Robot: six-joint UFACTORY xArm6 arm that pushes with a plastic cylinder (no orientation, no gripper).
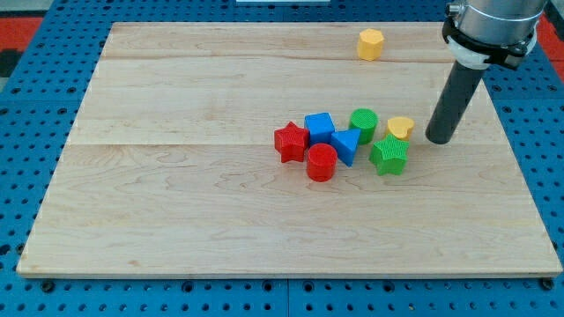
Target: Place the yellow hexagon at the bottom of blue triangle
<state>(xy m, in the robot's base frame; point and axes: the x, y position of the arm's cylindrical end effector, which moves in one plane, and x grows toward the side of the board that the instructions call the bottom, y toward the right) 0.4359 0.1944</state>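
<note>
The yellow hexagon sits alone near the view's top, right of centre. The blue triangle lies in a tight cluster near the board's middle right. My tip rests on the board to the right of the cluster, just right of a yellow heart-like block. The tip is well below and to the right of the yellow hexagon, and does not touch any block.
Around the blue triangle are a red star, a blue cube, a green cylinder, a red cylinder and a green star. The wooden board lies on a blue pegboard.
</note>
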